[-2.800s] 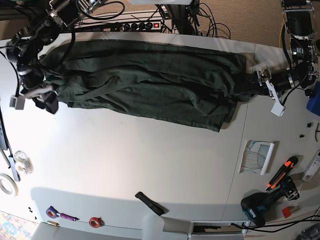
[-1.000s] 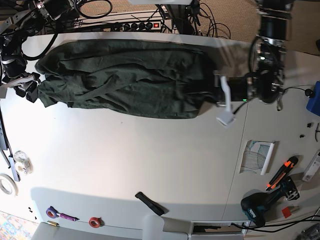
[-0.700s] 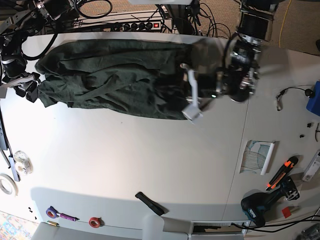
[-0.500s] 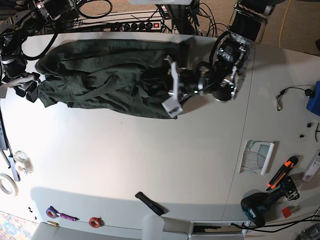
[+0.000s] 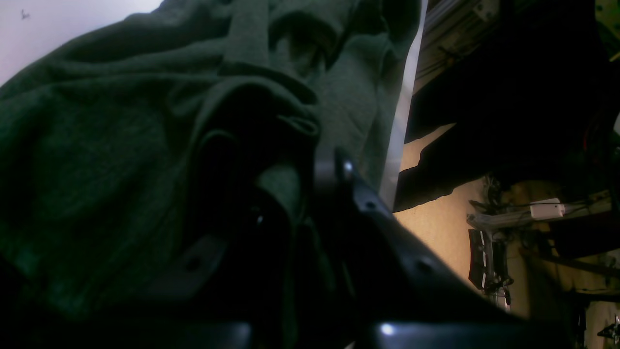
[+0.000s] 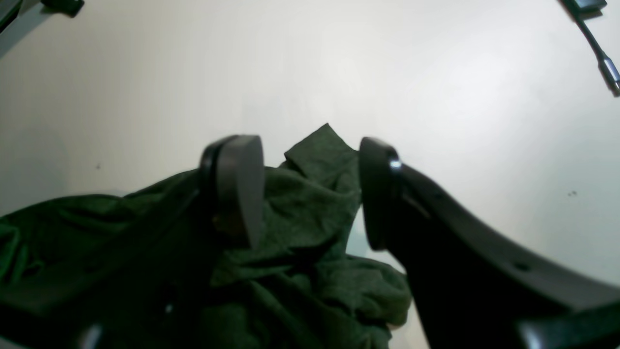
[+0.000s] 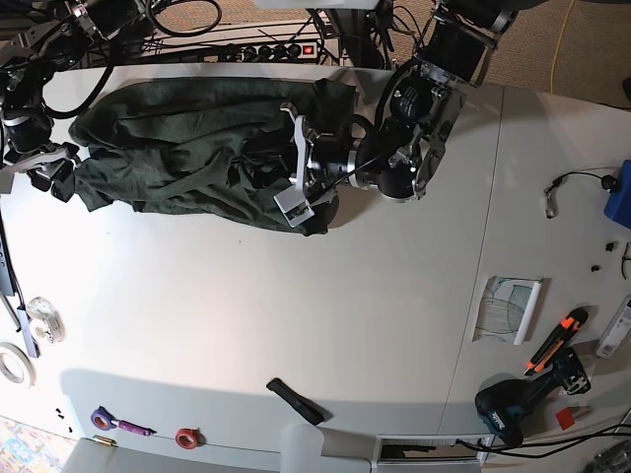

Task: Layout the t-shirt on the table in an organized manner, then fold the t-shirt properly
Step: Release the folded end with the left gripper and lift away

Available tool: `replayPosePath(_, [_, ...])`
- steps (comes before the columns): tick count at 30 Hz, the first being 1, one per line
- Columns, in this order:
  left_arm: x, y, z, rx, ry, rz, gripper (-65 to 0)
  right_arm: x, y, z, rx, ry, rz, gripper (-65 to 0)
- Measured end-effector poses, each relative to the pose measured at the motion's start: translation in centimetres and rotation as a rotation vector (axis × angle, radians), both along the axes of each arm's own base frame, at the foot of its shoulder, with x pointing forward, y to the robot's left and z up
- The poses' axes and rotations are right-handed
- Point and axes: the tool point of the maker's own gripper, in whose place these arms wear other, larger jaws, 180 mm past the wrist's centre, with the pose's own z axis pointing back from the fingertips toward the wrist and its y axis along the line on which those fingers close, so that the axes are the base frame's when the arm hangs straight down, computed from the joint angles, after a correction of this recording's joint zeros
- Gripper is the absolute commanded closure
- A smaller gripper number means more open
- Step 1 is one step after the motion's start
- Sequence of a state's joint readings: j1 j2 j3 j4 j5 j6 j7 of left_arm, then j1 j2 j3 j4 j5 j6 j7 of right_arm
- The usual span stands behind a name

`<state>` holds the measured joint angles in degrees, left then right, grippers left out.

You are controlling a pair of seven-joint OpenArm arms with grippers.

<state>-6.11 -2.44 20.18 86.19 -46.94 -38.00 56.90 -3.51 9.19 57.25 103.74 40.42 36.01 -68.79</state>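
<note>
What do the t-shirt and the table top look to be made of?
The t-shirt looks like soft knit fabric, dark heathered green, matte; it bunches into loose folds. The table has a smooth, hard white top, perhaps laminate or painted board, with a faint sheen; I cannot tell which.

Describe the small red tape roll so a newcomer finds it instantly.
In the base view, follow the table to its bottom-left corner. The red tape roll lies there, just right of a purple roll. It is the only red ring nearby.
</note>
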Motion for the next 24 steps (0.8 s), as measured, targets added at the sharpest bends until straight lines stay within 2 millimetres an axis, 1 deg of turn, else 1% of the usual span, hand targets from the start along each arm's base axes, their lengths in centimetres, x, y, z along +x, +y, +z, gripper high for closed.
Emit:
replayPosePath(3, [0.0,-0.1,0.3,-0.017,0.007,0.000,-14.5,0.0,0.0,0.0,0.000,0.000,0.000,-31.1])
replayPosePath(4, [-0.1,-0.2,0.5,-0.027,0.004,-0.005,-17.8,0.0,0.0,0.0,0.001,0.000,0.000,-31.1])
replayPosePath(5, [-0.1,-0.3,0.6,-0.037,0.004,-0.004,-19.5,0.0,0.1,-0.1,0.002,0.000,0.000,-31.1])
replayPosePath(13, [0.0,-0.4,0.9,-0.055,0.003,0.007,-19.6,0.0,0.1,-0.1,0.006,0.000,-0.001,-31.1])
replayPosePath(16, [-0.4,-1.1,1.1,-0.074,0.015,0.005,-19.6,0.0,0.1,-0.1,0.006,0.000,0.000,-31.1])
replayPosePath(19, [-0.6,-2.3,2.0,-0.107,0.017,-0.002,-19.6,0.0,0.1,-0.1,0.006,0.000,-0.001,-31.1])
replayPosePath(21, [-1.5,-3.1,2.1,-0.109,0.015,-0.035,-19.6,0.0,0.1,-0.1,0.006,0.000,-0.001,-31.1])
replayPosePath(24, [-3.3,-4.5,2.4,-0.134,0.013,-0.089,-19.6,0.0,0.1,-0.1,0.006,0.000,0.000,-31.1])
